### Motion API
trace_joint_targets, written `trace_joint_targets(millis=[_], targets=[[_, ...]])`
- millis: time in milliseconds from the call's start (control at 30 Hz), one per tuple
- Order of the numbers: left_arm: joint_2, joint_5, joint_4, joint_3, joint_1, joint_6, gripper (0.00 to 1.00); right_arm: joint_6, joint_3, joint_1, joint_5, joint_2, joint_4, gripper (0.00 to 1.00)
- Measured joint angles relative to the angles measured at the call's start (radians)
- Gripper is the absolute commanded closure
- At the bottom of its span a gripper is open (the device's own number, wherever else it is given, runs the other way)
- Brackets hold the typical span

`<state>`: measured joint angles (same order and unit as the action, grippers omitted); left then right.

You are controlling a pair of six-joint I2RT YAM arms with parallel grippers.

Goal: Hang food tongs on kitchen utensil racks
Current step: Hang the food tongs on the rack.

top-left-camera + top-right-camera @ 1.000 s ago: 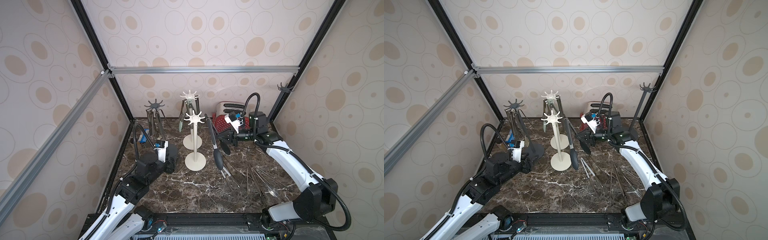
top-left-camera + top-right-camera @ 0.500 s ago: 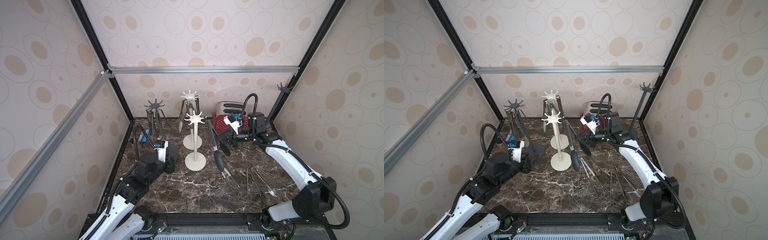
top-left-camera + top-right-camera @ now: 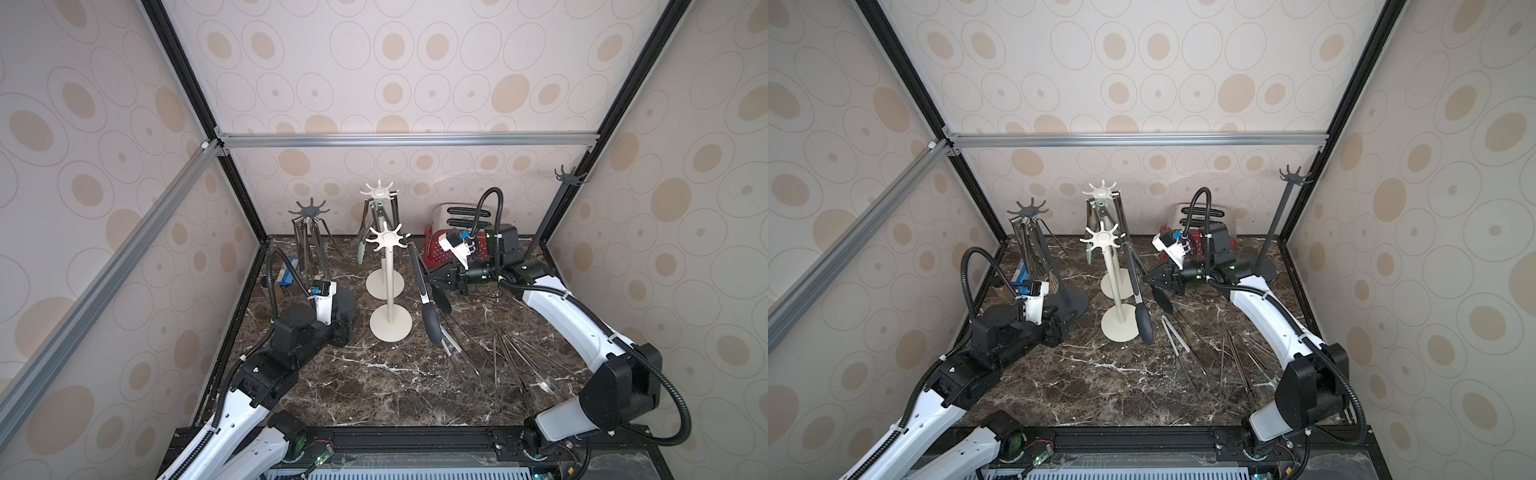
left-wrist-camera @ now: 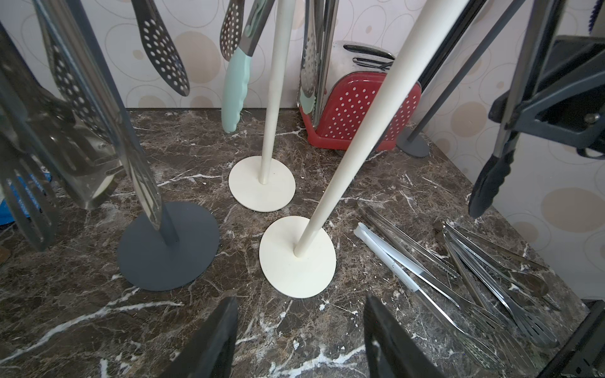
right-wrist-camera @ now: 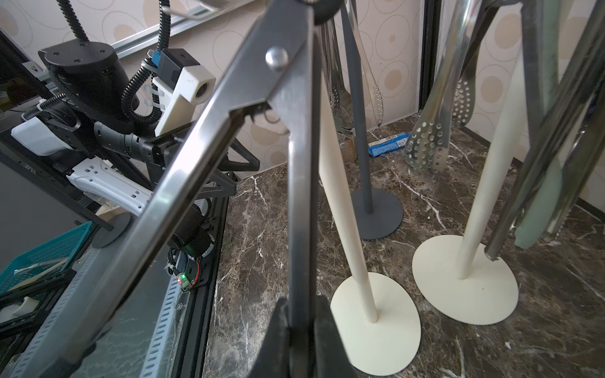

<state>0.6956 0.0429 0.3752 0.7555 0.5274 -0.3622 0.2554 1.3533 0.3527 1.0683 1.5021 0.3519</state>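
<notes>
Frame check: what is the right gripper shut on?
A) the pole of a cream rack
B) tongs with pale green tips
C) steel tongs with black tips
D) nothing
C: in a top view the right gripper pinches one steel arm of the black-tipped tongs, which are off the table beside the front cream rack. The right wrist view shows that arm clamped between its fingers.

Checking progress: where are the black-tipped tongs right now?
In both top views the black-tipped tongs hang just right of the nearer cream rack, gripped by the right pincer.
</notes>
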Motion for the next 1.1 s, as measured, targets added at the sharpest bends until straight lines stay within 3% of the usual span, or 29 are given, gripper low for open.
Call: trace_joint_targets(millis=[200, 300, 833, 1100], targets=[[0.000, 0.000, 0.000, 0.000, 0.000, 0.000, 0.39, 0.003, -0.023, 0.002, -0.007, -0.001, -0.031, 1.00], [0.001, 0.000, 0.000, 0.000, 0.000, 0.000, 0.39, -0.001, -0.047, 0.003, -0.014, -0.001, -0.066, 0.92], [0.006, 0.000, 0.000, 0.000, 0.000, 0.000, 0.39, -0.070, -0.058, 0.010, -0.056, 0.006, -0.130, 0.80], [0.006, 0.000, -0.001, -0.003, 0.000, 0.000, 0.39, -0.079, -0.058, 0.018, -0.077, 0.013, -0.127, 0.79]])
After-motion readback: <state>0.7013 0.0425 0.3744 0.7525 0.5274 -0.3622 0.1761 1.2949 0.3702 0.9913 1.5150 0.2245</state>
